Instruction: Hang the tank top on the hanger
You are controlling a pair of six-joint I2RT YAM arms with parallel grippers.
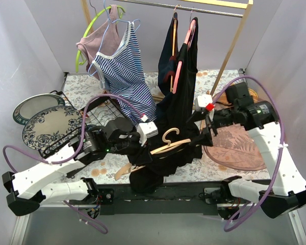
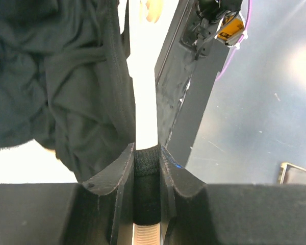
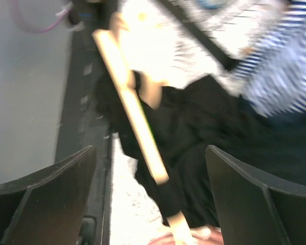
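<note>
The black tank top point(image 1: 171, 155) hangs over the table's front middle, partly over the pale wooden hanger point(image 1: 166, 147), whose hook points up. My left gripper point(image 1: 136, 144) is shut on a black strap of the tank top point(image 2: 146, 171), with a ribbed cream piece of the hanger point(image 2: 145, 236) between the jaws below it. My right gripper point(image 1: 206, 130) is open and empty, just right of the garment. In the right wrist view it point(image 3: 150, 150) hovers over a blurred hanger arm point(image 3: 134, 115) and the black fabric point(image 3: 214, 127).
A blue-and-white striped top point(image 1: 123, 69) on a pale blue hanger and dark garments point(image 1: 181, 66) on pink and orange hangers hang from the rail behind. Patterned plates point(image 1: 48, 126) and a wire rack point(image 1: 99, 113) sit at left. A round brown mat point(image 1: 237, 148) lies at right.
</note>
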